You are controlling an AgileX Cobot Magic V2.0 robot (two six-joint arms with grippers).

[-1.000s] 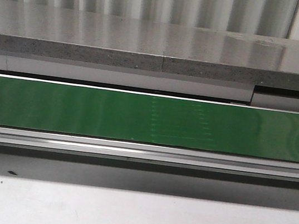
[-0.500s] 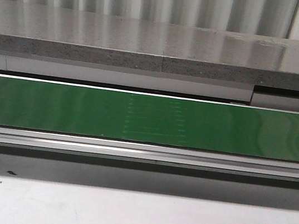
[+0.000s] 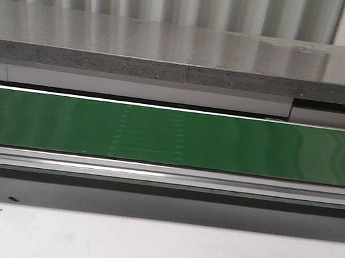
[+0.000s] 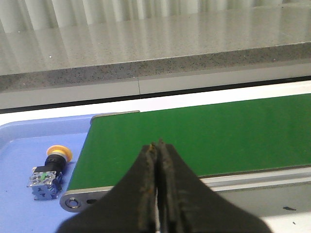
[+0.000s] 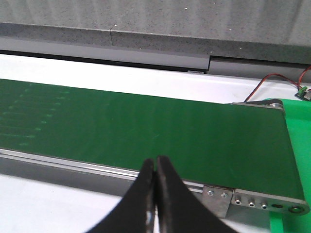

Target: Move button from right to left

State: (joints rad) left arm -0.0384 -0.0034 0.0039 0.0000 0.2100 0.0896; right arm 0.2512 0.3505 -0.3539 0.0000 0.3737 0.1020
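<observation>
The button [image 4: 48, 170], with yellow cap, black collar and translucent block with a green dot, lies on its side in the blue tray [image 4: 19, 150] beside the end of the green conveyor belt [image 4: 204, 136]. My left gripper [image 4: 157, 144] is shut and empty, over the belt's near edge, apart from the button. My right gripper [image 5: 154, 159] is shut and empty, over the near edge of the belt [image 5: 146, 131] close to its other end. The front view shows the belt [image 3: 171, 138] with nothing on it; neither gripper nor the button shows there.
A grey stone ledge [image 3: 184, 53] runs behind the belt. The belt's aluminium side rail [image 3: 165, 176] runs along the front, with white table [image 3: 154, 249] before it. Red and black wires [image 5: 272, 82] and a green surface [image 5: 301, 107] lie past the belt's right end.
The faint pattern of marks on the belt has shifted leftward in the front view, so the belt is running to the left. My left gripper has moved lower and a little sideways; my right gripper has stayed still.
</observation>
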